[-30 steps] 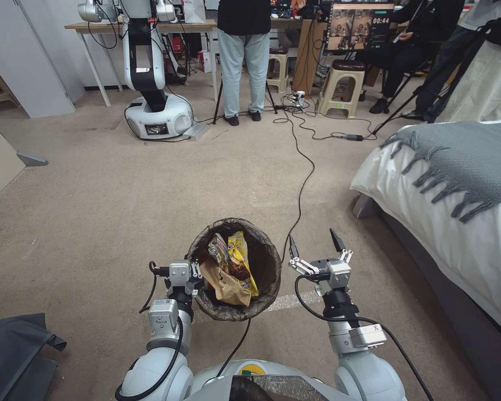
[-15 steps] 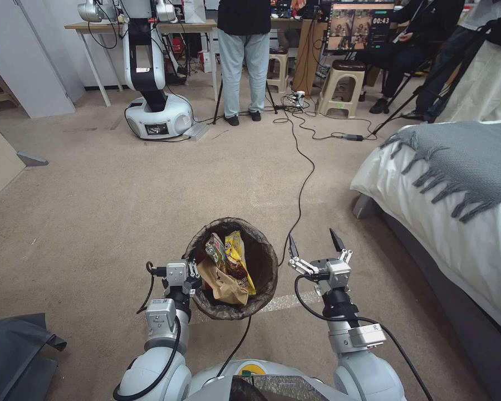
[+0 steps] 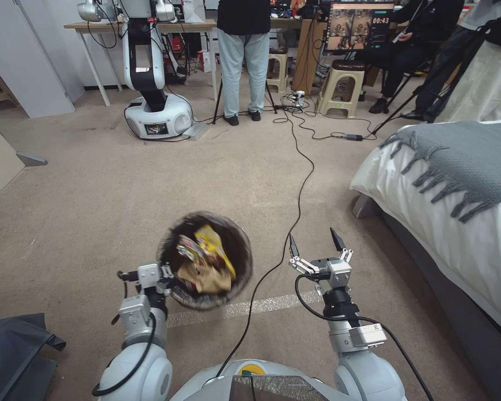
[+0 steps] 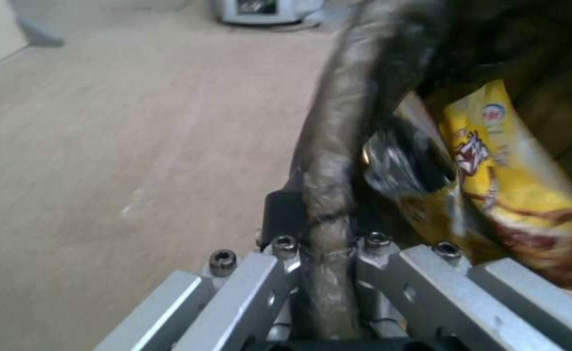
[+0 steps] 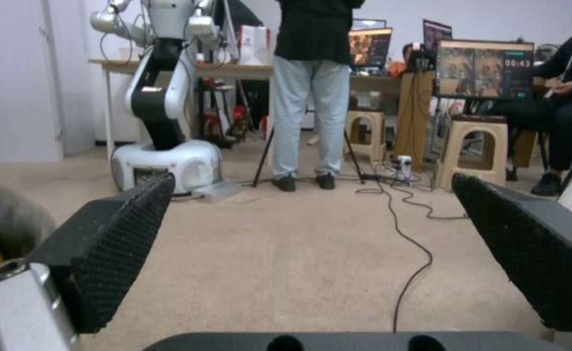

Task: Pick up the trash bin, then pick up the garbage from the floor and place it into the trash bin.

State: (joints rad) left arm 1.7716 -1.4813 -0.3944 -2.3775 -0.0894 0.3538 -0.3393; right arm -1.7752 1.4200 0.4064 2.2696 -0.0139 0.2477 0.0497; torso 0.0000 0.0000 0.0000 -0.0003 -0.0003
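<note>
The trash bin (image 3: 206, 259) hangs clear of the carpet (image 3: 150, 184), held by the left gripper (image 3: 170, 283), which is clamped on the left part of its rim. In the left wrist view the two fingers (image 4: 279, 222) pinch the rim (image 4: 328, 204) and its dark liner bag from either side. The bin's mouth tips toward the robot, so its long axis leans away from upright; it is blurred in the head view, so how far it tilts is hard to judge.

Inside the bin lie a yellow snack wrapper (image 3: 212, 252), a brown paper bag (image 3: 203, 278) and a silvery packet (image 3: 186, 248). In the left wrist view the wrapper (image 4: 507, 185) sits just past the rim, close to the inner finger.

The right gripper (image 3: 314, 245) hovers beside the bin, on the far side of the black cable (image 3: 300, 184), with its fingers spread wide and nothing between them. Its wrist view looks out between the two black pads (image 5: 120, 243) over bare carpet.

No loose litter is visible on the floor around the bin. Any further piece would fall to the right gripper, the free one; the bin lies to its left, mouth open and reachable from above. A grey cloth (image 3: 16, 345) lies on the floor well to the other side of the bin.
</note>
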